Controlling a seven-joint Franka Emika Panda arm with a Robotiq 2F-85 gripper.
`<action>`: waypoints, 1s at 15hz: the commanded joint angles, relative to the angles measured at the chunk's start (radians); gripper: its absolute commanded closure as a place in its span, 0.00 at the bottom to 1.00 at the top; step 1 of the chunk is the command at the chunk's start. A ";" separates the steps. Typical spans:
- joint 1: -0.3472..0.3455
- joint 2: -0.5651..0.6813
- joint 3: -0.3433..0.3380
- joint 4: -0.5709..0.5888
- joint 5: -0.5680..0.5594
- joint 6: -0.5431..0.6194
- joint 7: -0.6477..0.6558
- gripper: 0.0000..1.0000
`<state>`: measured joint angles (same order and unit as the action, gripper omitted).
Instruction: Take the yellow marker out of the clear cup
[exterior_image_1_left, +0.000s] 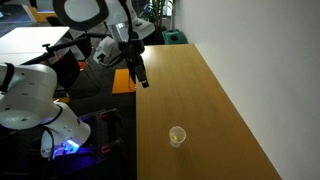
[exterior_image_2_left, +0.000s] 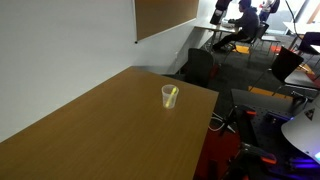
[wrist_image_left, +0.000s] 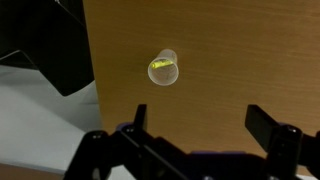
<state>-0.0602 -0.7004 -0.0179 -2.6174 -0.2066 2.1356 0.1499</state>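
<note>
The clear cup stands on the wooden table near its edge, with the yellow marker lying inside it. The cup also shows in the other exterior view and in the wrist view. My gripper hangs above the table's edge, well away from the cup. In the wrist view the gripper is open and empty, its two fingers spread wide, with the cup farther ahead of them.
The table's edge runs close to the cup, and the floor lies beyond it. A white wall borders the table's far side. Office chairs and desks stand in the background. The robot's base sits beside the table.
</note>
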 joint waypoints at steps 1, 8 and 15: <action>-0.036 0.166 0.024 0.087 0.090 0.078 0.142 0.00; -0.089 0.442 0.124 0.200 0.130 0.271 0.552 0.00; -0.038 0.559 0.113 0.231 0.063 0.328 0.735 0.00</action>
<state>-0.1250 -0.1405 0.1221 -2.3870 -0.1396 2.4662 0.8837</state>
